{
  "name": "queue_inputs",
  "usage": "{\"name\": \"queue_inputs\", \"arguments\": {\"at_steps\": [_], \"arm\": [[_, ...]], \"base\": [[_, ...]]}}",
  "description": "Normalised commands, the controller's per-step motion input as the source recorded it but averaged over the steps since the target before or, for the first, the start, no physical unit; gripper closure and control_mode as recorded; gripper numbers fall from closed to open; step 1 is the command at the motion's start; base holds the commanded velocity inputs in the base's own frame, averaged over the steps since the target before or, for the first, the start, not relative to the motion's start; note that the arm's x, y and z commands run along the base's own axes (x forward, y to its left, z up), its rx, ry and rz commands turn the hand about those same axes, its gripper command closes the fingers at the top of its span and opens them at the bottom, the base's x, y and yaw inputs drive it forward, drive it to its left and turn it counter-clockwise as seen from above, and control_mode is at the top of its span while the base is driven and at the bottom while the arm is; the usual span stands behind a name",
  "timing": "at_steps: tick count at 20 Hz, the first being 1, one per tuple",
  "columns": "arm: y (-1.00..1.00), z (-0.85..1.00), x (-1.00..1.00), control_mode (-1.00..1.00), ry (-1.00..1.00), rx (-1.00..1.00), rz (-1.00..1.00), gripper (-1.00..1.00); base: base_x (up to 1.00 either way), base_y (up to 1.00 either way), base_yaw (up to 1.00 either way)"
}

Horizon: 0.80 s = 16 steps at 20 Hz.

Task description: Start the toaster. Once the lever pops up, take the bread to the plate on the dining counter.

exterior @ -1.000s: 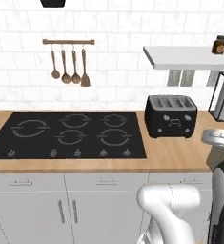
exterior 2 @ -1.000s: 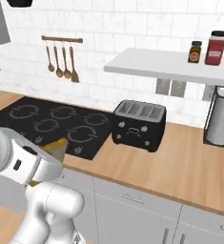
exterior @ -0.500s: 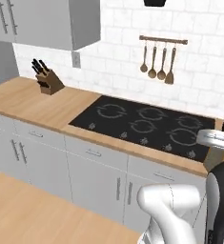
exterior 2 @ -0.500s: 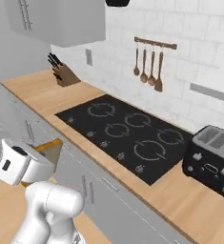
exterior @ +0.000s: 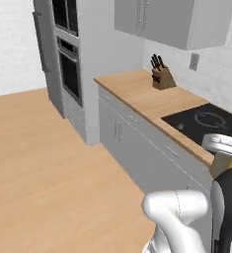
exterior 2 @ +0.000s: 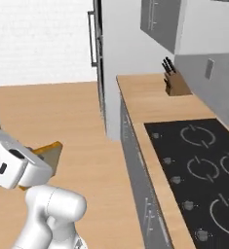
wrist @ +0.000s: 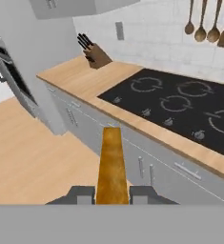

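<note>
- The bread [wrist: 112, 164] stands edge-on between the two finger tips of the end effector [wrist: 112, 194], which is closed on it; the slice reaches up and away from the tips, its tan crust edge toward the camera.
- In the right base view the bread [exterior 2: 47, 151] shows as a tan corner jutting from the white hand, over the wooden floor [exterior 2: 62, 112] and well away from the cabinets.
- In the left base view a tan piece [exterior: 225, 164] shows under the hand at the right edge, just beside the front edge of the surface [exterior: 137, 94].
- In the hand view the slice's far end overlaps the front edge of the surface and the grey cabinet fronts [wrist: 147, 162] below it.
- The black cooktop [wrist: 180, 107] lies inset in the surface, its near side close to the front edge.
- A knife block [wrist: 96, 56] stands near the wall toward the surface's far end, well apart from the cooktop.
- Wooden utensils [wrist: 208, 24] hang on the tiled wall above the cooktop.
- A tall oven unit [exterior: 68, 64] closes the run of cabinets.
- Beyond the cabinets the floor spreads wide and bare.
</note>
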Motion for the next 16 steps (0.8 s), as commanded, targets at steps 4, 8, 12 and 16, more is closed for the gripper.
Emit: {"name": "queue_inputs", "arguments": {"at_steps": [4, 8, 12, 16], "arm": [[0.0, 0.0, 0.0, 1.0, 0.0, 0.0, 0.0, 1.0], [0.0, 0.0, 0.0, 1.0, 0.0, 0.0, 0.0, 1.0], [0.0, 0.0, 0.0, 1.0, 0.0, 0.0, 0.0, 1.0], [0.0, 0.0, 0.0, 1.0, 0.0, 0.0, 0.0, 1.0]], "base": [[0.0, 0.0, 1.0], [0.0, 0.0, 1.0], [0.0, 0.0, 1.0], [0.0, 0.0, 1.0]]}}
